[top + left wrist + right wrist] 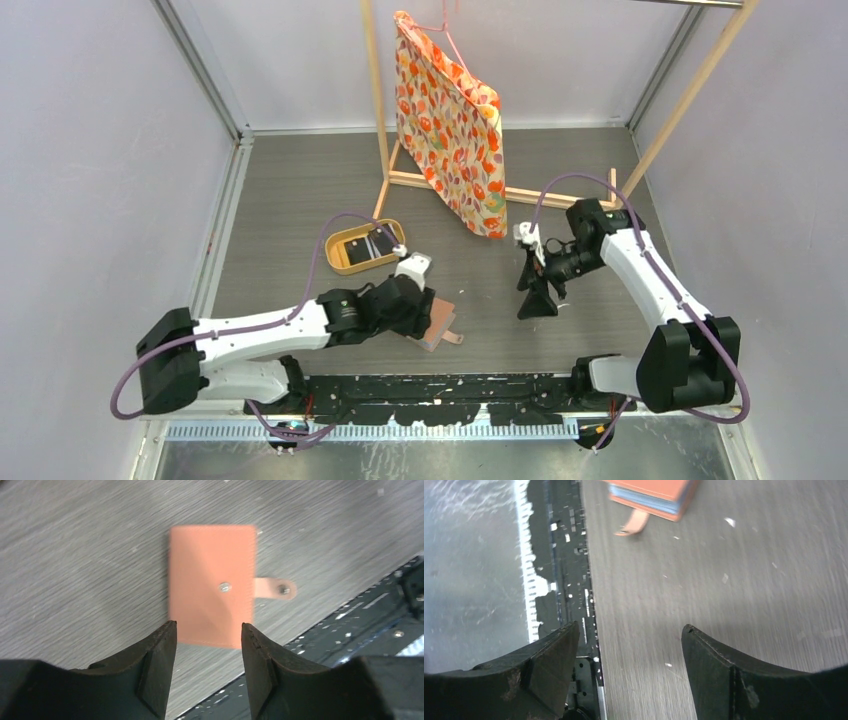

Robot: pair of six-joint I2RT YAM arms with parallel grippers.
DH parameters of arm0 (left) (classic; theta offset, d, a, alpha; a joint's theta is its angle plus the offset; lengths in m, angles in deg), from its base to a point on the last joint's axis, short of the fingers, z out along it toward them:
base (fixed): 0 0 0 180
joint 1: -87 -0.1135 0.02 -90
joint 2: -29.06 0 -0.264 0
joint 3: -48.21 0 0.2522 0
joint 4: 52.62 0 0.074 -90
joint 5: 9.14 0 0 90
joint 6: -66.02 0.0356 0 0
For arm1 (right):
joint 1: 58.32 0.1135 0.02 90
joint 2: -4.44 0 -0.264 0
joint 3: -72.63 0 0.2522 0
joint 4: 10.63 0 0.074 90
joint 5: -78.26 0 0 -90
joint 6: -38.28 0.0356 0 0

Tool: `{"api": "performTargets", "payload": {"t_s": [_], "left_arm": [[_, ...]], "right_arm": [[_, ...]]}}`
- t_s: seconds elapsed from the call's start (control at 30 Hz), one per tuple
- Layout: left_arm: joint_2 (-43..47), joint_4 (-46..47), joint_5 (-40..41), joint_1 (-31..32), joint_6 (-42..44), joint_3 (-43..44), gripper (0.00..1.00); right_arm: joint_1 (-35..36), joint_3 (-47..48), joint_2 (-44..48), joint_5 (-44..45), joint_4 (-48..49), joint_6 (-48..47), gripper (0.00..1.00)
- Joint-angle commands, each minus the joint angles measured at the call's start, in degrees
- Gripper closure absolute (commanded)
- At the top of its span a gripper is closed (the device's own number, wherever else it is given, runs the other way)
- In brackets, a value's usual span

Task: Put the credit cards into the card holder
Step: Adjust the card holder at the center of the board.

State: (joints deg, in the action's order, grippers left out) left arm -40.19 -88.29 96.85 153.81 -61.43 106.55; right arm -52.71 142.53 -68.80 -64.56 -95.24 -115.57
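Above card holder [212,582], left fingers [161,652] parted

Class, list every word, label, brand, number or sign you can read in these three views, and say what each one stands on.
No text can be read in any view.
credit cards in the tray: too small to read anything.
left arm: a small green mark, too small to read.
card holder: plain leather with two snaps, no lettering.
bag: flower pattern only, no words.
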Motion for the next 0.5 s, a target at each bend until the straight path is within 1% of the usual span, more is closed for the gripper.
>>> {"api": "performTargets", "payload": {"t_s": [0.0, 0.07, 0.13, 0.2, 0.3, 0.4, 0.47], "left_arm": [[6.8, 10.7, -3.6, -3.5, 0.2, -8.2, 0.48], [9.0, 13.4, -4.0, -4.1, 1.4, -11.5, 0.48], [10.2, 15.9, -3.0, -4.5, 2.5, -14.4, 0.45], [10.2, 17.3, -2.2, -5.0, 3.1, -16.2, 0.44], [9.0, 18.8, -2.3, -5.9, 2.8, -17.2, 0.43], [7.5, 23.4, -4.0, -7.1, 1.4, -18.8, 0.4], [6.3, 26.2, -5.6, -8.3, 0.2, -20.2, 0.4]], "right_arm": [[4.9, -0.3, 1.3, -6.9, -9.1, -22.2, 0.2], [10.0, 0.1, 0.6, -5.4, -8.2, -24.5, 0.2], [16.1, 0.0, -0.1, -3.2, -4.4, -25.2, 0.2], [20.5, 0.7, -1.5, -1.5, -0.9, -25.2, 0.2], [25.3, 3.0, -5.9, 0.4, 1.3, -27.0, 0.28], [28.3, 4.9, -9.9, 1.8, 4.0, -23.5, 0.38], [28.5, 5.3, -11.1, 1.3, 3.9, -21.4, 0.42]]}}
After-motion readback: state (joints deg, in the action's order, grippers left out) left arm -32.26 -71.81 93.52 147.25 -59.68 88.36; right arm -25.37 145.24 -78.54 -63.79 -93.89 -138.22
